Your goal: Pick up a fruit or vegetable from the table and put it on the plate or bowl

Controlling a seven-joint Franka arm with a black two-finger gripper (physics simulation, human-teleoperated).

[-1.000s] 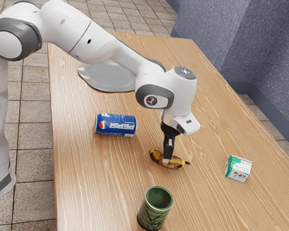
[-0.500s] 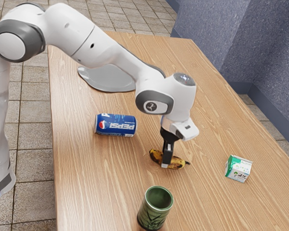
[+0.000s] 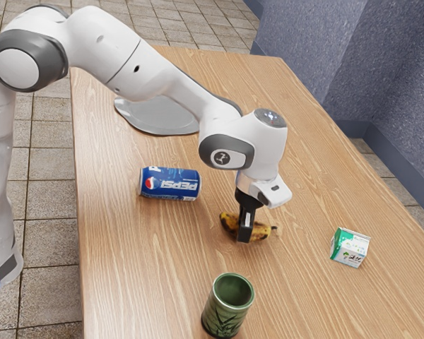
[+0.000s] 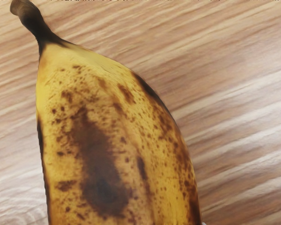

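A ripe yellow banana point(image 3: 230, 222) with brown spots is at the middle of the wooden table, its stem end point(image 3: 271, 229) toward the exterior view's right. My black gripper point(image 3: 246, 232) points straight down, shut on the banana's middle, and the fruit sits slightly higher than before. The wrist view has the banana point(image 4: 107, 140) close under my hand, with its dark stem point(image 4: 30, 18) over the wood. A grey plate point(image 3: 155, 114) lies at the far end of the table, partly behind my arm.
A blue Pepsi can point(image 3: 169, 183) lies on its side between the banana and the plate. A green cup point(image 3: 228, 304) stands near the front edge. A small white and green carton point(image 3: 350, 247) sits toward the exterior view's right.
My gripper came down over the banana and closed on it. The banana has shifted a little up in the exterior view with my hand.
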